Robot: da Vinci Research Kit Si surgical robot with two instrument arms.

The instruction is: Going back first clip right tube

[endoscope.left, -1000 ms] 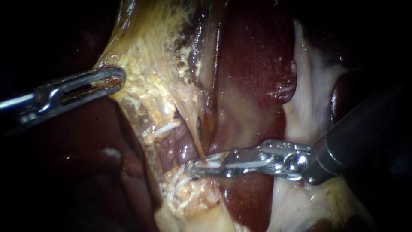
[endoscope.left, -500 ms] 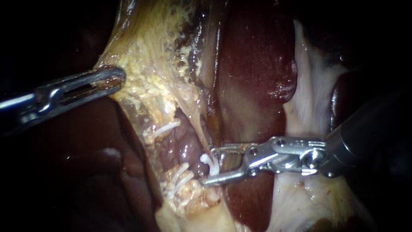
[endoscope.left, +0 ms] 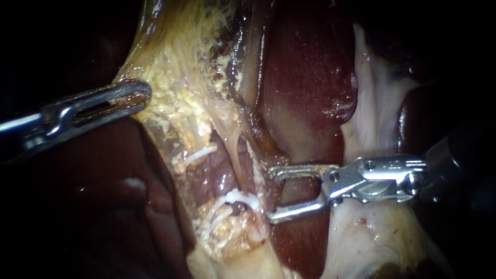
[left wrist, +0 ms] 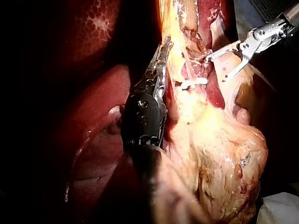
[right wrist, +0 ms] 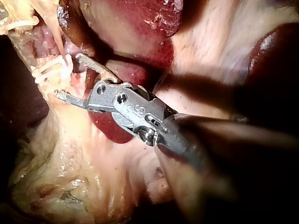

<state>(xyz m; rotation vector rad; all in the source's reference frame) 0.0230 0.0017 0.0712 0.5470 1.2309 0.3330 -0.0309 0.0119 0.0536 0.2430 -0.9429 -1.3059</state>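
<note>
Withdrawn since a second ago: slim steel right instrument [endoscope.left: 273,194], jaws gaping, empty. Just ahead of jaw tips, small white clip [endoscope.left: 238,198] across pale right tube [endoscope.left: 242,155]. Slim steel left instrument [endoscope.left: 135,96] clamped on yellow fatty tissue [endoscope.left: 175,77]. Retreat step in hand; likely needs straight pull-back, clear of clip.

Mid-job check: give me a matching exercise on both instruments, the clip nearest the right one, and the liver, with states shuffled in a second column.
Column one:
1. left instrument
2. right instrument
3. nearest clip
4. liver

Column two:
A. open, holding nothing
B. white, across the tube
C. dark red, glossy
D. shut on yellowish tissue

Pairs: 1-D, 2-A, 3-B, 4-C.
</note>
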